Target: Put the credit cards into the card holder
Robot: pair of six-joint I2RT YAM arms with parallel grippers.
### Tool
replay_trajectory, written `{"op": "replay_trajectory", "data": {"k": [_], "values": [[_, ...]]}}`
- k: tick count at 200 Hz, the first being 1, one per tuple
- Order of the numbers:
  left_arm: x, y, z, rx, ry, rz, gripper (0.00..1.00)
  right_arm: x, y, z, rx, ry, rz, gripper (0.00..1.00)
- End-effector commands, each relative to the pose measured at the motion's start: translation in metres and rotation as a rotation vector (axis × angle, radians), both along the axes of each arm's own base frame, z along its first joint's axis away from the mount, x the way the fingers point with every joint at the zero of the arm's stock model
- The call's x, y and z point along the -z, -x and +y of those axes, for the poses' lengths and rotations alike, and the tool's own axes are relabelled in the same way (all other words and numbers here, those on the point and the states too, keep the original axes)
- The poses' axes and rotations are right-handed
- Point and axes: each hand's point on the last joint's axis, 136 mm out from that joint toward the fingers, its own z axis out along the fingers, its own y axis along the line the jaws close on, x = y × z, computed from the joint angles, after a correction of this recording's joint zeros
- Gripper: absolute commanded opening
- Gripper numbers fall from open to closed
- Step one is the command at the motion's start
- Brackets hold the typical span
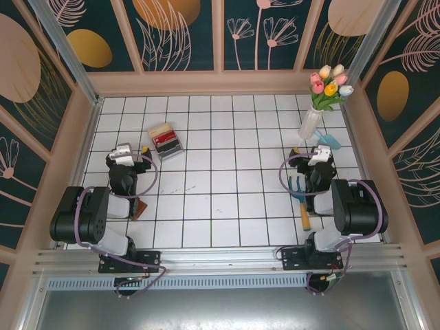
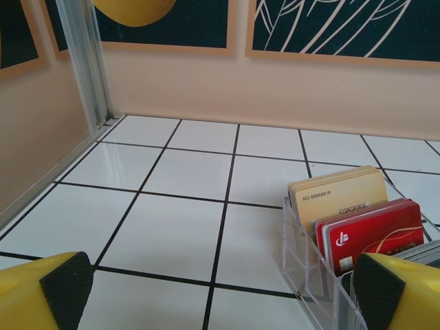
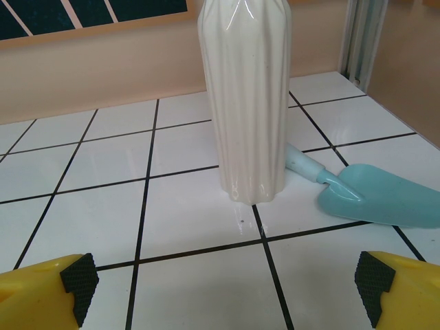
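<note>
The credit cards (image 1: 166, 139) stand upright in a clear plastic tray (image 2: 307, 256) at the back left of the table: a cream card (image 2: 337, 196) behind, red ones (image 2: 375, 234) in front of it. My left gripper (image 1: 124, 154) hovers just left of and nearer than the tray, open with nothing between its fingers (image 2: 65, 285). A corner of the brown card holder (image 1: 141, 210) pokes out beside the left arm's base, mostly hidden. My right gripper (image 1: 318, 157) is open and empty, facing a white vase (image 3: 251, 96).
The vase (image 1: 311, 124) holds tulips (image 1: 330, 82) at the back right. A light blue trowel (image 3: 385, 196) lies right of the vase. A small blue rake with a wooden handle (image 1: 301, 201) lies under the right arm. Walls enclose the table.
</note>
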Motion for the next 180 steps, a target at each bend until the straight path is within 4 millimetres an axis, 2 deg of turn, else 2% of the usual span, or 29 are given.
{"op": "replay_trajectory", "data": {"k": [1, 54, 89, 104, 118, 136, 142, 149, 155, 169, 180], "values": [[-0.013, 0.006, -0.006, 0.046, -0.023, -0.058, 0.99, -0.014, -0.005, 0.008, -0.051, 0.005, -0.045, 0.99], [-0.024, 0.020, -0.006, 0.043, -0.022, -0.117, 0.99, -0.021, 0.006, 0.015, -0.064, 0.039, -0.088, 0.99], [-0.043, 0.032, 0.007, -0.035, 0.039, -0.136, 0.99, -0.041, 0.014, 0.022, -0.079, 0.040, -0.114, 0.99], [-0.040, 0.028, 0.023, -0.144, 0.133, -0.040, 0.99, -0.047, 0.005, 0.018, -0.044, -0.035, 0.010, 0.99], [-0.046, 0.029, 0.027, -0.180, 0.195, 0.003, 0.99, -0.061, 0.008, 0.017, -0.012, -0.130, 0.070, 0.99], [-0.050, 0.040, 0.041, -0.300, 0.372, 0.018, 0.99, -0.076, 0.016, 0.009, 0.110, -0.393, 0.103, 0.99], [-0.048, 0.046, 0.048, -0.358, 0.423, 0.028, 0.99, -0.076, 0.018, 0.016, 0.076, -0.444, 0.151, 0.99], [-0.051, 0.048, 0.048, -0.362, 0.432, 0.036, 0.99, -0.081, 0.021, 0.038, -0.057, -0.448, 0.202, 0.99], [-0.055, 0.045, 0.040, -0.313, 0.420, 0.047, 0.99, -0.083, 0.023, 0.050, -0.123, -0.464, 0.230, 0.99], [-0.063, 0.037, 0.019, -0.182, 0.411, 0.079, 0.99, -0.079, 0.028, 0.066, -0.186, -0.548, 0.276, 0.99], [-0.063, 0.030, 0.007, -0.119, 0.428, 0.122, 0.99, -0.082, 0.035, 0.087, -0.310, -0.596, 0.295, 0.99]]}}
